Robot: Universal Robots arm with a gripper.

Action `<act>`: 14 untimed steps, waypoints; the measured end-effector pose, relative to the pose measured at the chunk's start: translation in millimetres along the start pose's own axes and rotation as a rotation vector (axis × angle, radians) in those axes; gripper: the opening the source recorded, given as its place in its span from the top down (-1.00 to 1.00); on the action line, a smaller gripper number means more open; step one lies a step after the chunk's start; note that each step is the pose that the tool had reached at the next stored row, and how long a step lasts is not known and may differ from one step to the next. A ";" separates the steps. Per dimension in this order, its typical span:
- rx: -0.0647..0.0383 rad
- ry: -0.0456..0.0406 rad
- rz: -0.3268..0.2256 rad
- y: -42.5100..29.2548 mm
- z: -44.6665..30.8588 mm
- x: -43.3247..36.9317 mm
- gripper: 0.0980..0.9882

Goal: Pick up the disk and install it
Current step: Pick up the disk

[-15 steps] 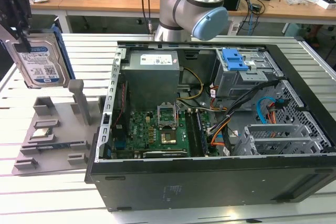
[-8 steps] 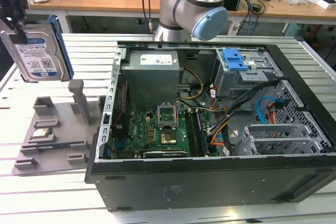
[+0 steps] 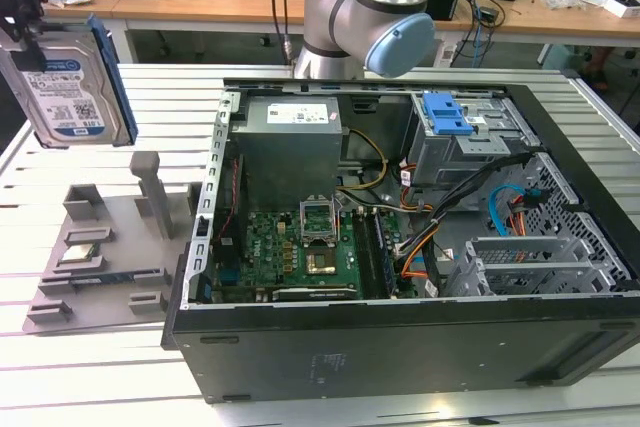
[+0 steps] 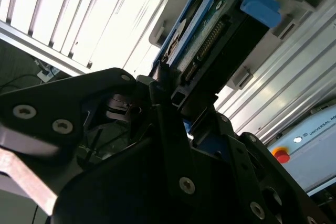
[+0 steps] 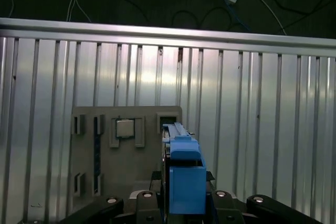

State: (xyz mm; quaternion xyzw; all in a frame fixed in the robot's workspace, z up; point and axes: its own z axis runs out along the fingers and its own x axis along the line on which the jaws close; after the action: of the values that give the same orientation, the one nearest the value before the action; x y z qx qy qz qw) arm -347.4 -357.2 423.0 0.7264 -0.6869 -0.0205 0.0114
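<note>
Black gripper [image 4: 178, 100], closest in the second wrist view, has its jaws clamped on the disk [image 4: 210, 35] by its blue-framed edges, high above the grey fixture [image 3: 110, 217]. The disk looks rigid, fairly heavy and shock-sensitive, so gripping its edges seems safest.

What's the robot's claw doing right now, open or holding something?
The gripper is shut on the hard drive, holding it in the air.

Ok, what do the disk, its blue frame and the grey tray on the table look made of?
The disk: bare silver metal casing, going by its dull sheen. Its blue frame: matte moulded plastic, judging by the even colour. The grey tray: probably matte plastic, though the look leaves that open.
</note>
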 end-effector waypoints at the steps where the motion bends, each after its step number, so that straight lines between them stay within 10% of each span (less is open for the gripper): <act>1: 0.000 0.0000 0.000 0.0 -1.7 -0.1 0.39; 14: 0.000 0.0000 0.000 0.7 -29.6 -1.6 0.39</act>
State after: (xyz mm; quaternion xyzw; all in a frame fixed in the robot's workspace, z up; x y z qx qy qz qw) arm -346.9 -356.0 452.6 0.7264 -0.6869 -0.0206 0.0115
